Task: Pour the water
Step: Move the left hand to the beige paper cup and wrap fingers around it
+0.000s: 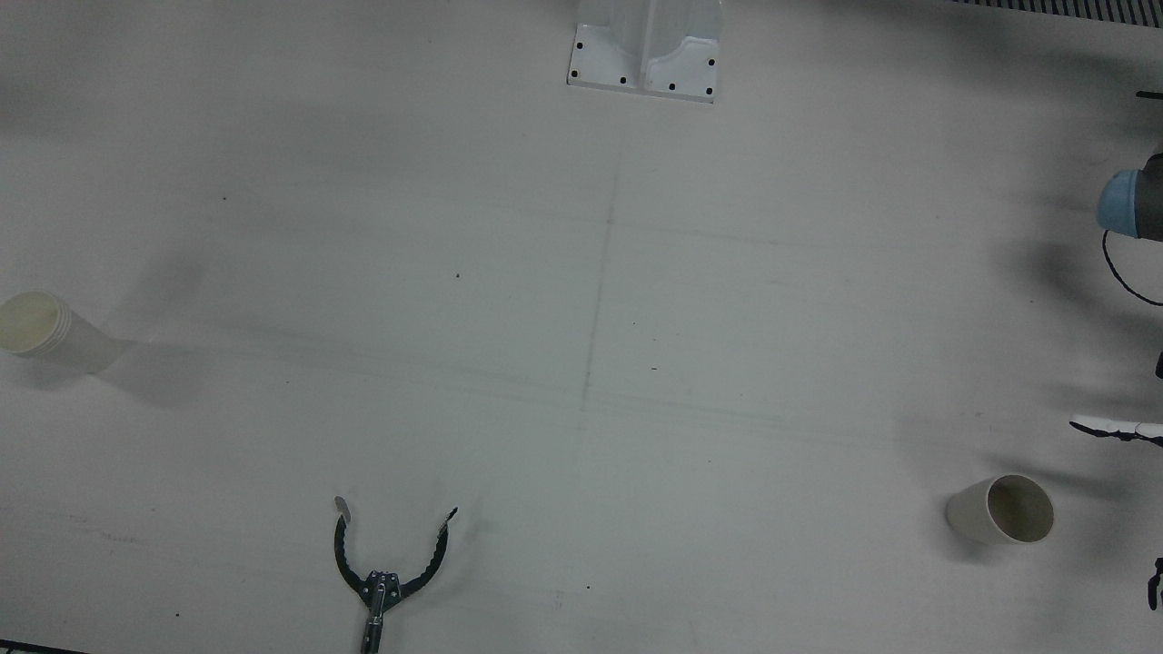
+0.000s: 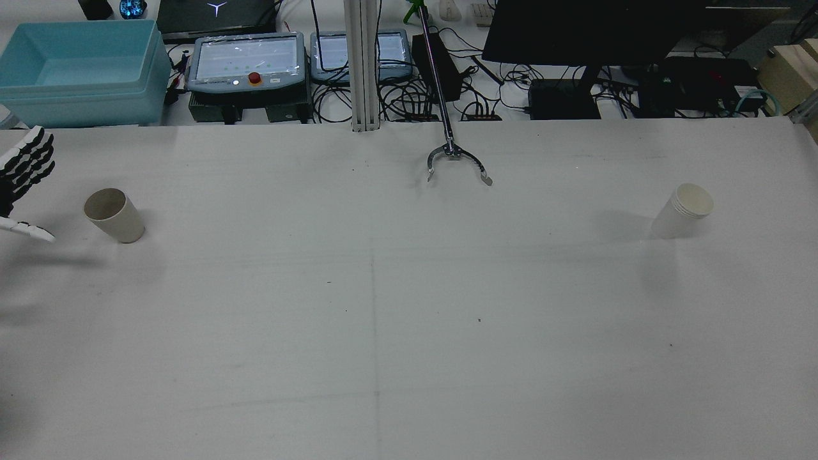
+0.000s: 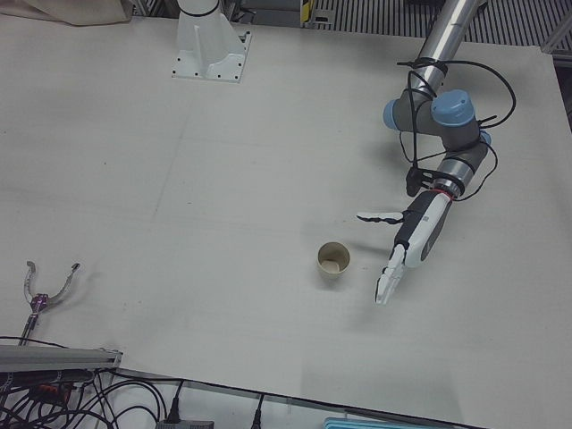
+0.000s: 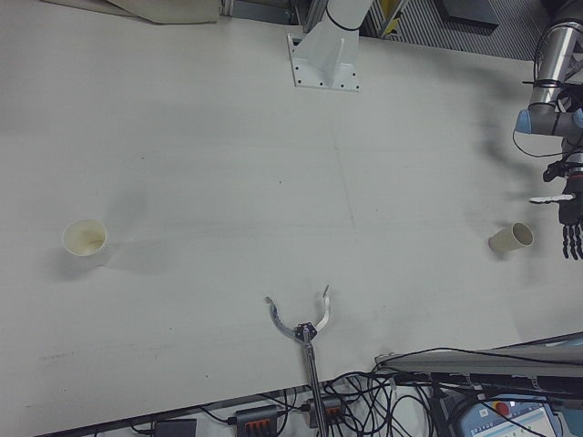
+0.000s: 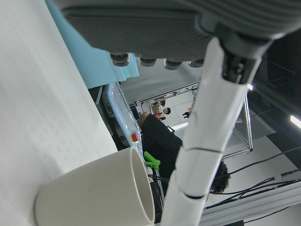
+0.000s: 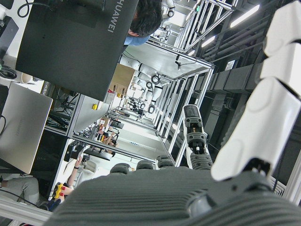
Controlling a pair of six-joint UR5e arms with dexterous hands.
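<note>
Read left to right in the rear view, the robot's left hand (image 2: 22,182) hovers at the table's far left edge with its fingers spread and nothing in them. Just beside it stands the beige paper cup (image 2: 115,215), upright on the white table (image 2: 409,306), its mouth open; whether it holds water cannot be told. Near the far edge at the middle lies a black-and-metal reach-grabber tool (image 2: 455,160), its claw spread on the surface. Well apart, on the right half, stands a white stack of nested paper cups (image 2: 682,211), also upright. The right hand shows only in its own camera, as a pale finger (image 6: 263,127) and a dark palm against the room; it is spread.

The step in hand looks like the left hand's approach to the beige cup. To do it well, the hand should close evenly around the cup's middle, gently enough not to crush the paper wall, and keep it upright.
</note>
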